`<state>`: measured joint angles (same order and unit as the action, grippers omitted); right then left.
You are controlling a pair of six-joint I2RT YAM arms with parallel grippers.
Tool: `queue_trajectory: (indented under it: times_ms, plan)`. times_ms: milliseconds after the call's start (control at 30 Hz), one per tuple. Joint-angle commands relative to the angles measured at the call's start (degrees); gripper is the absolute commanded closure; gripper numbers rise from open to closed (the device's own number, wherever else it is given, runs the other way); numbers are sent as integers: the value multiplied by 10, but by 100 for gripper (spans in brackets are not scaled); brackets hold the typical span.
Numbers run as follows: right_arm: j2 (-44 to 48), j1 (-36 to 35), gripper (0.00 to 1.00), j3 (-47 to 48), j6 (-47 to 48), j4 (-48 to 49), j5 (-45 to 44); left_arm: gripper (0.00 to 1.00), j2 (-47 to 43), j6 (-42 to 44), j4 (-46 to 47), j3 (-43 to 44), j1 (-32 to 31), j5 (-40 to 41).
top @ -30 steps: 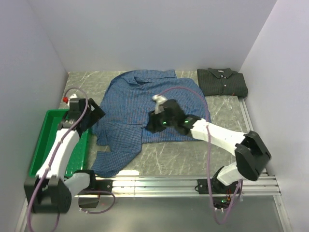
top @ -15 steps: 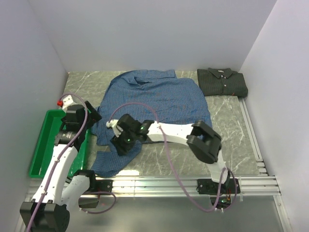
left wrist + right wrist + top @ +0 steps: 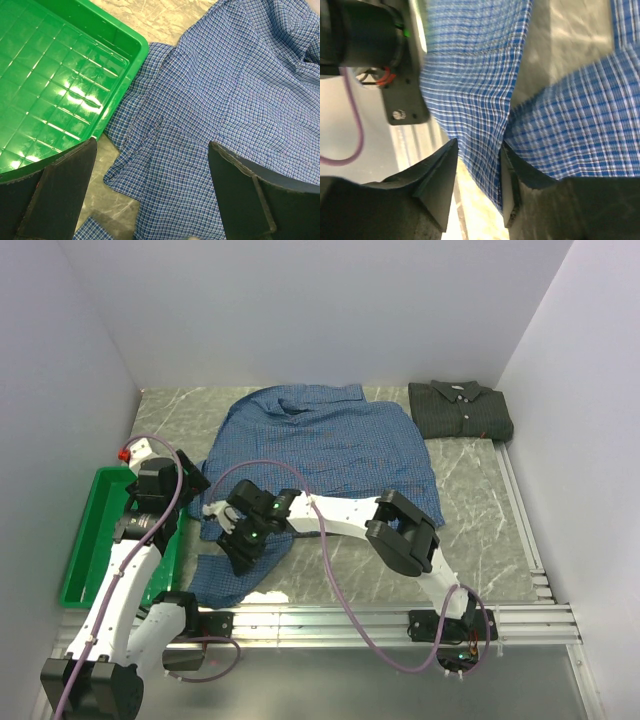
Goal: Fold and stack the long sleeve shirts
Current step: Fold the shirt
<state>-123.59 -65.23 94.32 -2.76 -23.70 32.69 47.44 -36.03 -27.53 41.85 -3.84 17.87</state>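
Observation:
The blue checked shirt [image 3: 330, 445] lies spread open in the middle of the table, with one sleeve trailing to the near left. The dark green-charcoal shirt [image 3: 460, 410] lies folded at the back right. My right gripper [image 3: 232, 545] reaches across to that near-left sleeve. In the right wrist view the blue cloth [image 3: 470, 75] hangs between its parted jaws, and the right gripper [image 3: 479, 145] is open. My left gripper [image 3: 188, 472] hovers over the shirt's left edge beside the tray. It is wide open and empty [image 3: 152, 145] above the blue cloth [image 3: 240, 90].
A green plastic tray [image 3: 85, 540] sits along the left wall and shows empty in the left wrist view [image 3: 60, 65]. The left arm's black base [image 3: 370, 40] is close to my right gripper. Aluminium rails [image 3: 400, 620] run along the near edge.
My right arm has swung from the shirt's middle to the near-left sleeve. My left arm has drawn back a little toward the tray.

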Motion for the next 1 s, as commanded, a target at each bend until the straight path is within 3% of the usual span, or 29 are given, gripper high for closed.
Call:
queue_trajectory:
  times_ms: [0, 300, 400, 433, 467, 567, 700, 967]
  plan:
    - [-12, -7, 57, 41, 16, -10, 47, 1, -7, 7, 19, 1, -3, 1]
    - [-46, -10, 64, 65, 19, -19, 70, 1, -3, 8, 20, 1, -3, 0]
    - [-52, -10, 80, 68, 18, -16, 68, 1, -1, 8, 21, 3, -3, -1]
    - [-47, -10, 94, 68, 17, -15, 63, 1, -2, 8, 21, 2, -3, -2]
    - [-44, -11, 99, 66, 18, -14, 56, 1, 0, 7, 20, 2, -3, -2]
    - [-9, -10, 100, 41, 14, 0, 19, 1, 0, 6, 18, 3, -3, 2]
    - [79, 19, 100, -55, -36, 95, -28, 1, -2, 2, 16, 4, -3, 9]
    - [229, 103, 100, -262, -218, 294, -137, 1, -8, 0, 12, 6, -3, 16]
